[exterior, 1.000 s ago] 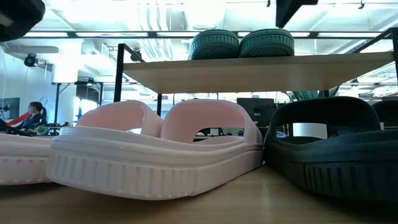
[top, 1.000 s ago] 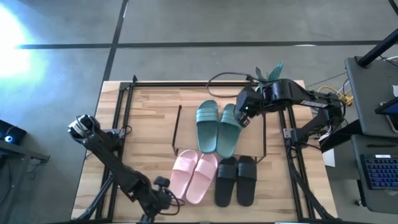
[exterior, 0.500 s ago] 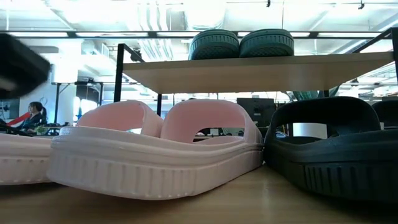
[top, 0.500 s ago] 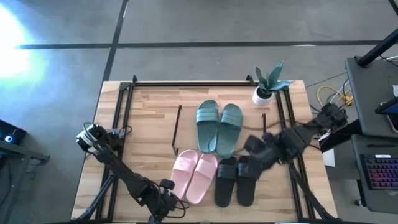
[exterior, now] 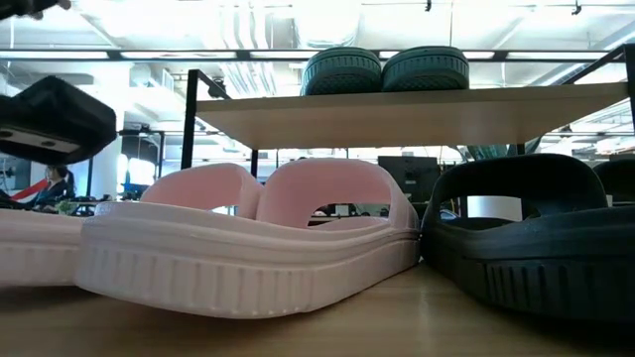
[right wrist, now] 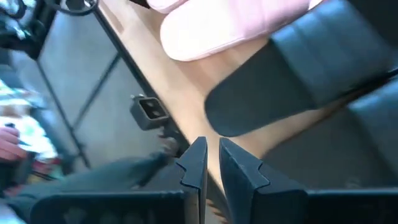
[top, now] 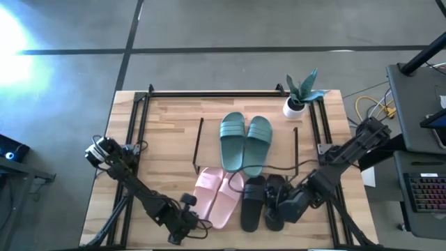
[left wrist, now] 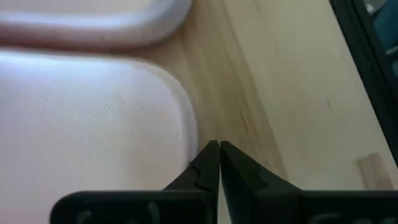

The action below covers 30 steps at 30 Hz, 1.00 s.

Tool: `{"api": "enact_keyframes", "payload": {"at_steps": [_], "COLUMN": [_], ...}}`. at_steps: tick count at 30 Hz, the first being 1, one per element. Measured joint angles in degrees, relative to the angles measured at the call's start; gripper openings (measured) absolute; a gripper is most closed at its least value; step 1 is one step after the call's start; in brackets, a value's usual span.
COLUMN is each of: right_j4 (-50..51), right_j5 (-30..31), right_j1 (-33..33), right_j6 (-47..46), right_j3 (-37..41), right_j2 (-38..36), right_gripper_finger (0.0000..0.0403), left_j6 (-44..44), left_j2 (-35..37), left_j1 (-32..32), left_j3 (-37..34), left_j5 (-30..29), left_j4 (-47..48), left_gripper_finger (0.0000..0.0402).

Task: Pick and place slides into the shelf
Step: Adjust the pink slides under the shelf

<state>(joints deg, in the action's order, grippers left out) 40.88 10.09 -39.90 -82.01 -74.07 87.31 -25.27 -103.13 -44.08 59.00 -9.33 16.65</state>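
Note:
Two teal slides lie side by side on the shelf, soles down on its light-wood board. In front of the shelf, two pink slides and two black slides rest on the table. My left gripper is shut, low beside the rounded near end of a pink slide; I cannot tell whether it touches it. My right gripper hangs above the near ends of the black slides, its fingers almost together with nothing between them.
A small potted plant stands at the table's far right corner. Black frame rails run along both table sides. A desk with a keyboard stands beyond the right edge. Bare wood lies left of the pink slides.
My right gripper has swung from the teal slides on the shelf toward the table's near edge, sinking and turning, and now hangs over the black slides. My left gripper has come down beside the pink slides' near end. The slides have kept still.

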Motion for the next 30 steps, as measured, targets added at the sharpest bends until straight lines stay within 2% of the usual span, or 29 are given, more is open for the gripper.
{"api": "enact_keyframes", "payload": {"at_steps": [5, 11, 13, 18, 30], "right_j4": [-11.9, -24.2, -27.6, -27.8, -27.8], "right_j5": [0.0, -4.0, -4.5, -6.0, -4.2], "right_j1": [-0.5, -1.5, -1.9, -1.7, 0.2], "right_j6": [-7.0, -8.4, -8.1, -4.9, -2.3], "right_j3": [5.4, 5.7, 4.1, -2.3, -21.0], "right_j2": [1.8, 9.9, 13.4, 20.7, 38.8], "right_gripper_finger": [0.0036, 0.0036, 0.0036, 0.0036, 0.0036], "left_j6": [4.9, 7.0, 8.0, 9.3, 10.9], "left_j2": [0.0, 0.0, 0.0, 0.1, 0.1], "left_j1": [1.6, 2.1, 1.9, 1.7, 0.8], "left_j3": [-0.3, -0.3, -0.3, -0.3, -0.3], "left_j5": [-0.2, -0.8, -0.8, -0.6, -0.2], "left_j4": [-2.4, -2.9, -2.9, -2.8, -2.2], "left_gripper_finger": [0.0, 0.0, 0.0, 0.0, 0.0]}}
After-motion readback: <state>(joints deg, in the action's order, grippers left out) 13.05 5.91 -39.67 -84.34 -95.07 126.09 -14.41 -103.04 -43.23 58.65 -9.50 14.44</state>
